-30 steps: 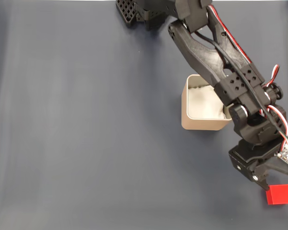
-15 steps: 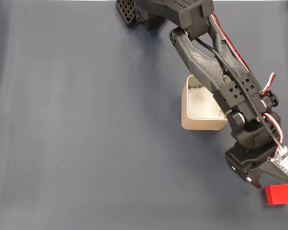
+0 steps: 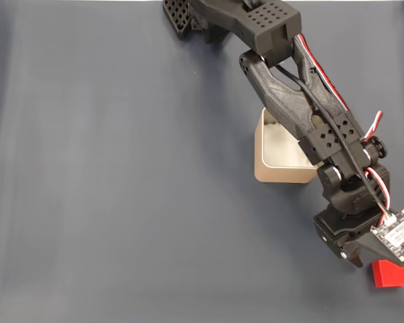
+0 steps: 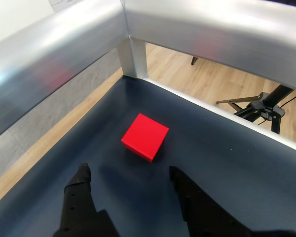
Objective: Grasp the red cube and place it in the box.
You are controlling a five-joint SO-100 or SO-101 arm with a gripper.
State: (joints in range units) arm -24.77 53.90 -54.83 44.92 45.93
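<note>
The red cube [image 3: 391, 274] lies near the bottom right corner of the dark mat in the fixed view, partly covered by the wrist's camera board. In the wrist view the red cube [image 4: 145, 136] sits on the mat just ahead of my gripper [image 4: 130, 174], whose two black fingers stand open and apart from it. In the fixed view my gripper [image 3: 361, 261] hovers just left of the cube. The beige box [image 3: 281, 163] with white lining stands above and to the left, partly under the arm.
Thick metal rails [image 4: 138, 22] frame the table corner right behind the cube in the wrist view, and a wooden floor lies beyond. The arm's base [image 3: 188, 17] is at the top of the fixed view. Open mat [image 3: 121, 175] stretches to the left.
The arm has lowered and pulled slightly left and down over the cube; the wrist board now overlaps the cube's upper edge. The cube has not moved.
</note>
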